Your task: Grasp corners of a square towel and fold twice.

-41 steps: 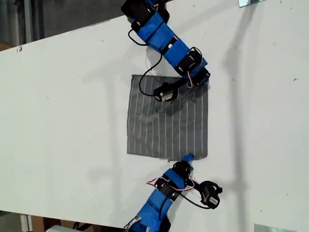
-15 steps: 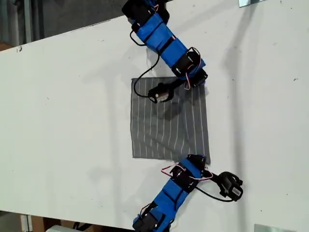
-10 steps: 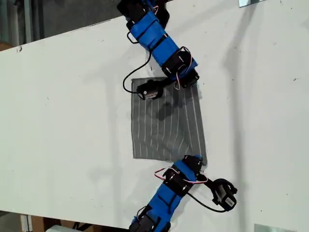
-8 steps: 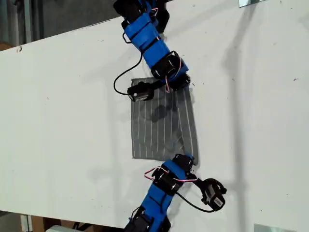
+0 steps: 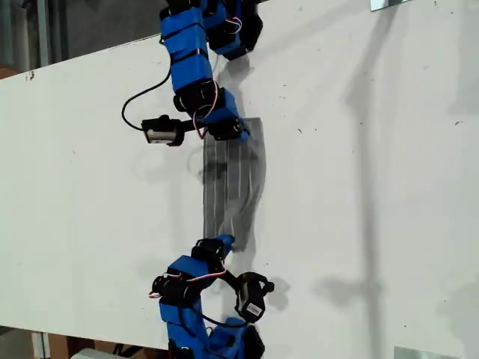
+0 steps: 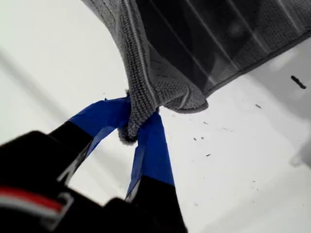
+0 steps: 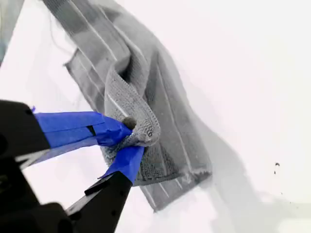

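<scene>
Towel (image 5: 233, 176) lies half-folded on white surface (image 5: 374, 187), loose layer lifted. First hand (image 6: 138, 127) and second hand (image 7: 127, 138) each pinch a corner. Best carry both across level, keeping the edge taut, then lower onto the far edge.

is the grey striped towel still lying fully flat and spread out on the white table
No, the grey striped towel is half folded over, with corners pinched by my first gripper and second gripper.

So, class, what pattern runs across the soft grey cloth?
Thin white parallel stripes on the soft grey cloth, clearest in the second wrist view.
</scene>
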Tool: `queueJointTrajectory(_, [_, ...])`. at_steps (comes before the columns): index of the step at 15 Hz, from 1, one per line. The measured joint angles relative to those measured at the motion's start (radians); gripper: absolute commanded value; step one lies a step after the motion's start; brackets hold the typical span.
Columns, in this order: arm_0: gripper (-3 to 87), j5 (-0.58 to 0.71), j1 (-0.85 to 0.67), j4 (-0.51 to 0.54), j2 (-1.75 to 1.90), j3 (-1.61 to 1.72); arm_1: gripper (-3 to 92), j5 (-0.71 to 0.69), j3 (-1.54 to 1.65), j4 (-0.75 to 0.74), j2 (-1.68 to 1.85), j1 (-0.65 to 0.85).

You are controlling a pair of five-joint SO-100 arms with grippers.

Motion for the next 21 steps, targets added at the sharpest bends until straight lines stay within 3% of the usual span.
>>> queueJointTrajectory(7, [-0.1,0.086,-0.244,-0.319,0.313,0.657,-0.1,-0.100,0.342,-0.216,0.155,0.307])
queueJointTrajectory(13, [-0.1,0.225,-0.414,-0.472,0.120,0.699,-0.1,-0.221,0.505,-0.334,0.147,0.508])
queueJointTrajectory(17, [-0.1,0.213,-0.399,-0.468,0.052,0.649,-0.1,-0.222,0.514,-0.308,0.179,0.488])
queueJointTrajectory(21, [-0.1,0.144,-0.272,-0.354,0.166,0.627,-0.1,-0.167,0.532,-0.193,0.262,0.334])
